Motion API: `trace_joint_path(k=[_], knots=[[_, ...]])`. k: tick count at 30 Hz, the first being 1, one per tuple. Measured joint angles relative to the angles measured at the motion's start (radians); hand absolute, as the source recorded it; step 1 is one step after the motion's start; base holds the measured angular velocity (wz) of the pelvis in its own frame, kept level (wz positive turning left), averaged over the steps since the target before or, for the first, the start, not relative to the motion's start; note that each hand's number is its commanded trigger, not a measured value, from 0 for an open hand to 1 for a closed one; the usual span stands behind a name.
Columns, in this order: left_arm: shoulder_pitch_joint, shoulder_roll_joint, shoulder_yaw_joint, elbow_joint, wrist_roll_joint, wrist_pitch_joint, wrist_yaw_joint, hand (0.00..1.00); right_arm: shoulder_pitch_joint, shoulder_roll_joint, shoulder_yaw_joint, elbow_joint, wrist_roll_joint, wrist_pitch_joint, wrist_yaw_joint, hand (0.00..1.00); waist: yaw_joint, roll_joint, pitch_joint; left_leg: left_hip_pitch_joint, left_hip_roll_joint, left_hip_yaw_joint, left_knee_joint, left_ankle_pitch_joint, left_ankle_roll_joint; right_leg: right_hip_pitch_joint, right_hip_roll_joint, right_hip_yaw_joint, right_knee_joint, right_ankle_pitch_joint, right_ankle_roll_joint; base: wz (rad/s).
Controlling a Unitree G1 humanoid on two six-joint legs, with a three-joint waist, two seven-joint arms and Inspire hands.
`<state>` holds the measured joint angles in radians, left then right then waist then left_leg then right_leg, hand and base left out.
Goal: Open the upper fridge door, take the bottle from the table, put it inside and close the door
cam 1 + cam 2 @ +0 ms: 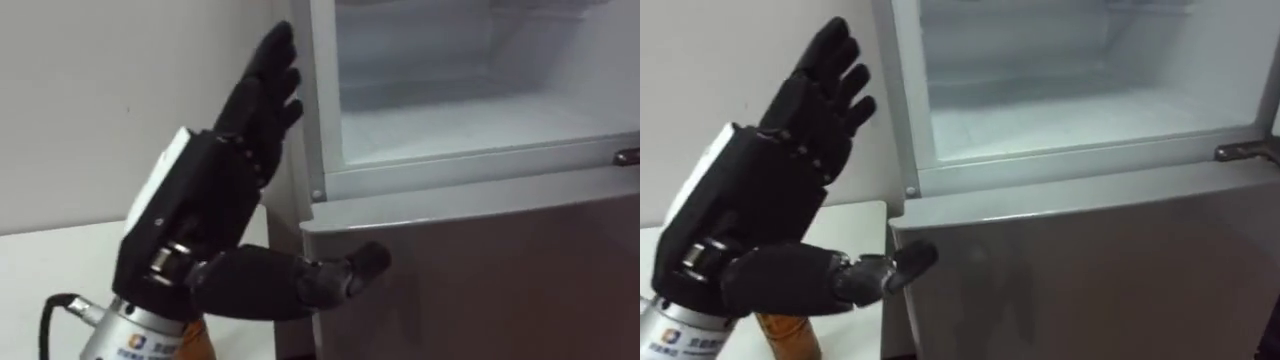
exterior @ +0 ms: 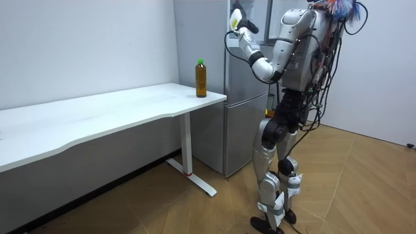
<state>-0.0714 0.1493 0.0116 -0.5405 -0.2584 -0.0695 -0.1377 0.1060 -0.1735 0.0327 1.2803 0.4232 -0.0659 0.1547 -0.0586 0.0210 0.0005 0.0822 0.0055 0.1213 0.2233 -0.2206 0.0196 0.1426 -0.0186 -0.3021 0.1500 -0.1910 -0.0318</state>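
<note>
Nothing held in left hand [image 1: 200, 200], fingers spread, raised beside open upper fridge [image 1: 480, 140]. Could topple bottle [image 2: 201, 79] off tabletop [image 2: 130, 107] corner if lowered carelessly.

- Cuff [image 1: 130, 338] behind the left hand [image 1: 205, 200], lower left of the frame: a small blue-and-orange logo beside a line of print, too small to read.
- No other text, number or sign is readable.

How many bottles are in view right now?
1. The bottle stands upright at the white table's end beside the fridge; the upper compartment's visible part holds none, but some of it is hidden.
</note>
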Motion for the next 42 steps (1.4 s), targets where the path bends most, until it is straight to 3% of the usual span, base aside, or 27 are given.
trace_joint_path(k=[4, 5, 7, 8, 12, 15, 21, 28, 30, 36, 42], knots=[[0.053, -0.002, 0.084, -0.003, 0.024, -0.011, 0.088, 0.00, 0.014, 0.012, -0.019, 0.000, 0.001, -0.008, -0.001, 0.00, 0.031, -0.005, -0.0037, -0.001, -0.002, -0.022, 0.009, 0.000, 0.000, -0.001, -0.003, -0.004, 0.001, -0.009, 0.003, 0.17], [0.064, -0.002, 0.111, -0.003, 0.035, -0.022, 0.116, 0.00, 0.012, 0.012, -0.019, 0.001, -0.006, -0.009, -0.003, 0.00, 0.042, -0.001, -0.0064, -0.002, -0.002, -0.023, 0.011, 0.000, 0.000, 0.000, -0.003, -0.005, 0.001, -0.009, 0.004, 0.05], [0.089, -0.003, 0.155, -0.001, 0.036, -0.043, 0.155, 0.00, 0.012, 0.015, -0.023, 0.001, -0.017, -0.013, -0.007, 0.00, 0.051, -0.007, -0.0021, -0.004, -0.004, -0.025, 0.011, 0.000, 0.001, 0.006, -0.005, -0.010, 0.001, -0.010, 0.005, 0.06], [0.111, -0.005, 0.193, 0.000, 0.035, -0.050, 0.174, 0.00, 0.017, 0.020, -0.035, 0.001, -0.024, -0.022, -0.012, 0.00, 0.058, -0.001, -0.0053, -0.001, -0.004, -0.027, 0.012, 0.000, 0.001, 0.014, -0.007, -0.013, 0.002, -0.011, 0.006, 0.07], [0.162, -0.017, 0.306, 0.019, 0.021, -0.065, 0.282, 0.00, 0.043, 0.025, -0.068, -0.005, -0.011, -0.029, -0.011, 0.00, 0.066, 0.010, -0.0035, -0.001, -0.006, -0.030, 0.013, -0.001, 0.001, 0.021, -0.009, -0.027, 0.001, -0.013, 0.007, 0.08], [0.210, -0.017, 0.358, 0.042, -0.014, -0.065, 0.343, 0.00, 0.067, 0.026, -0.110, -0.025, -0.005, -0.029, -0.010, 0.00, 0.065, 0.021, 0.0018, 0.000, -0.016, -0.042, 0.014, -0.001, 0.001, 0.026, -0.009, -0.031, 0.002, -0.014, 0.009, 0.10], [0.239, -0.020, 0.441, 0.131, -0.055, -0.069, 0.435, 0.00, 0.132, 0.028, -0.154, -0.107, -0.005, -0.019, -0.011, 0.00, 0.073, 0.026, 0.0005, -0.001, -0.019, -0.054, 0.014, -0.002, 0.003, 0.022, -0.014, -0.046, 0.006, -0.023, 0.011, 0.07], [0.247, -0.024, 0.457, 0.206, -0.056, -0.073, 0.512, 0.00, 0.175, 0.029, -0.176, -0.161, -0.015, -0.007, -0.026, 0.00, 0.084, 0.028, 0.0017, 0.010, -0.019, -0.066, 0.012, -0.002, 0.004, 0.038, -0.017, -0.055, 0.010, -0.026, 0.013, 0.03], [0.265, -0.025, 0.455, 0.291, -0.056, -0.090, 0.519, 0.00, 0.171, 0.030, -0.190, -0.162, -0.034, -0.007, -0.037, 0.00, 0.084, 0.028, 0.0003, 0.012, -0.019, -0.065, 0.013, -0.002, 0.004, 0.044, -0.020, -0.058, 0.017, -0.031, 0.014, 0.04], [0.355, -0.025, 0.427, 0.548, -0.089, -0.089, 0.527, 0.00, 0.172, 0.030, -0.191, -0.186, -0.079, 0.000, -0.069, 0.00, 0.087, 0.025, -0.0001, 0.008, -0.019, -0.066, 0.013, -0.005, 0.007, 0.031, -0.022, -0.059, 0.023, -0.041, 0.014, 0.01], [0.381, -0.047, 0.360, 0.840, -0.124, -0.088, 0.540, 0.00, 0.183, 0.030, -0.194, -0.231, -0.137, 0.003, -0.073, 0.00, 0.092, 0.012, -0.0055, 0.013, -0.019, -0.059, 0.013, -0.008, 0.008, 0.033, -0.024, -0.058, 0.034, -0.041, 0.014, -0.02]])
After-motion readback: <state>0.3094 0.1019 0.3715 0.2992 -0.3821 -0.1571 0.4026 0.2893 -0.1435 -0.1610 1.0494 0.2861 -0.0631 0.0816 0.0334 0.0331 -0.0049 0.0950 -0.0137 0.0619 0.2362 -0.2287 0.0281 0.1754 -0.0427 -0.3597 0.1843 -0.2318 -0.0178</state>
